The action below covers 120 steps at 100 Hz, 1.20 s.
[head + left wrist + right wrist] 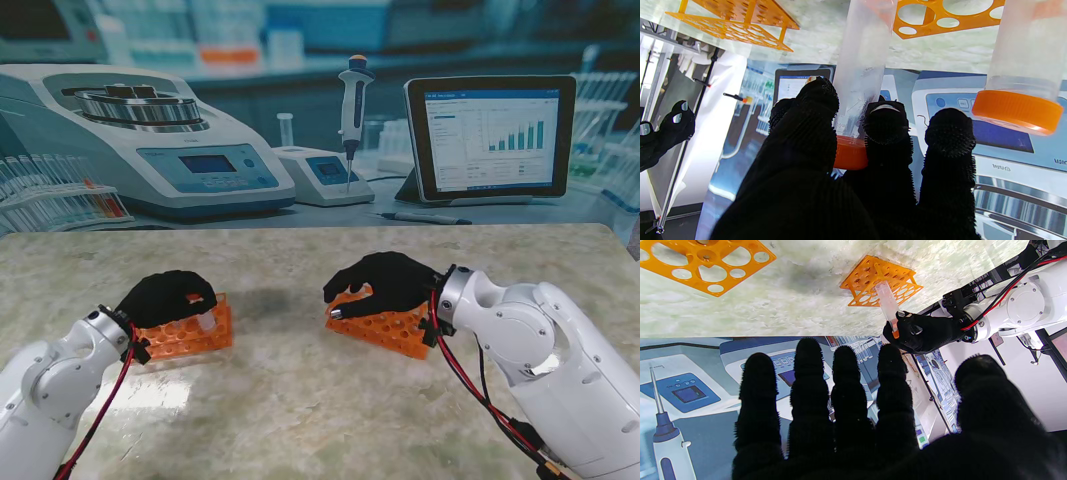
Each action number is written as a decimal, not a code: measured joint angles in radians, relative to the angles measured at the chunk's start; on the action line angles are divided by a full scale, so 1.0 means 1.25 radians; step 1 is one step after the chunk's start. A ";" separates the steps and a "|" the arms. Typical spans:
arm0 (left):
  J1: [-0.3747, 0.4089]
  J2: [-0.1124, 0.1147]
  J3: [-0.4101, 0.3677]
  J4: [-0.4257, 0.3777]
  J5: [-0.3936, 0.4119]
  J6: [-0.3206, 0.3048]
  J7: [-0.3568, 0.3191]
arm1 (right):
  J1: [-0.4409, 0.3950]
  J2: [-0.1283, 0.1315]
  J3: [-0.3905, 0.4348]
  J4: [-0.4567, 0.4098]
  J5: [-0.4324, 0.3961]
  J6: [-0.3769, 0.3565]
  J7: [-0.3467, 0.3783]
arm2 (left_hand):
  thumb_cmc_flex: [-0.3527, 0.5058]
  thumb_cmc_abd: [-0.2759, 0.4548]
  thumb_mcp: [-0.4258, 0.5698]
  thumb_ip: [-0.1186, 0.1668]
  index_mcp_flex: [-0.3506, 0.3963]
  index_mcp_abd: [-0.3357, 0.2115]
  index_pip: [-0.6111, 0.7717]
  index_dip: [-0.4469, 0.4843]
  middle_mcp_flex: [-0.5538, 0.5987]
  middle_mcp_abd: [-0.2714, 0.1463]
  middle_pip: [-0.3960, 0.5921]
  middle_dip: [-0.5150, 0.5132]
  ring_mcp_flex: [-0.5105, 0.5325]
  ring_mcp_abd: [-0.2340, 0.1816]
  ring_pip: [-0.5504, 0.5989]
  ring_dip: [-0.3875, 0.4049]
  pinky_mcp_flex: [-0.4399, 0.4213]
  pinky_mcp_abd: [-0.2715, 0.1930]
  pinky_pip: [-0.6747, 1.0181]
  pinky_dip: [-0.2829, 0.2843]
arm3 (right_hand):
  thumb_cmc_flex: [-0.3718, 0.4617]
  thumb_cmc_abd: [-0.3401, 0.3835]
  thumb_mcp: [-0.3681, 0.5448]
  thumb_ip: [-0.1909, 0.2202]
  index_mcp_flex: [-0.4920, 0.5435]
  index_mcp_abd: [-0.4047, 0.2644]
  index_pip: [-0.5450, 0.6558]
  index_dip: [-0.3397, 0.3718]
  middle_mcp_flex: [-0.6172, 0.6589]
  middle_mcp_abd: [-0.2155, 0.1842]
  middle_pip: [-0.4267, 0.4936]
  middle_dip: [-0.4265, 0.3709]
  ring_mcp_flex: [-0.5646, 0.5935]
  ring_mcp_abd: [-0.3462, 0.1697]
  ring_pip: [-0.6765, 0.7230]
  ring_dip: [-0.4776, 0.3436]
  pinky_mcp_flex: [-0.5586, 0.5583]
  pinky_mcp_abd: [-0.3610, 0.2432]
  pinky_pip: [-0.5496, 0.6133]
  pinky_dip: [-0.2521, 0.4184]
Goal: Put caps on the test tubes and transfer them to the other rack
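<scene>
My left hand [170, 293] hovers over the left orange rack [190, 338], shut on a clear test tube [858, 76] that carries an orange cap [850, 155]. Thumb and fingers pinch the tube just by the cap. In the right wrist view the same tube [887, 301] leans with its far end at that rack [880, 280]. A second capped tube [1023, 60] stands close beside it. My right hand [385, 280] hangs over the right orange rack [385, 330], open, its fingers [843, 390] spread and holding nothing.
Behind the table's far edge runs a printed lab backdrop with a centrifuge [150, 140], a pipette [352, 100] and a tablet [490, 135]. Marble table top [300, 420] lies between the racks and me.
</scene>
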 measured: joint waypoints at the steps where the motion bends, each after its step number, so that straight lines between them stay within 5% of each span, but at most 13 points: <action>1: 0.000 0.000 0.000 0.001 0.001 0.000 0.001 | 0.000 0.000 0.000 0.000 0.000 0.000 0.000 | -0.001 0.000 0.000 0.000 0.000 -0.002 0.000 0.000 0.000 0.000 0.000 0.001 0.000 0.000 0.000 0.000 -0.002 0.000 0.000 0.000 | 0.000 0.005 -0.002 0.000 0.000 0.000 0.000 0.000 0.000 0.000 0.000 0.000 0.000 0.000 0.000 0.000 0.000 0.000 0.000 0.000; 120: 0.008 -0.004 -0.011 -0.006 0.003 -0.002 0.005 | -0.003 0.001 0.000 -0.002 0.000 0.001 0.003 | -0.005 0.002 0.000 -0.001 0.000 -0.008 0.000 0.000 0.000 0.008 0.007 0.009 -0.008 0.002 -0.006 0.003 -0.009 0.000 -0.003 0.002 | 0.000 0.013 -0.004 0.000 0.000 0.000 0.002 0.000 0.000 0.000 0.000 0.000 -0.010 0.000 -0.037 -0.003 -0.001 0.000 0.000 -0.003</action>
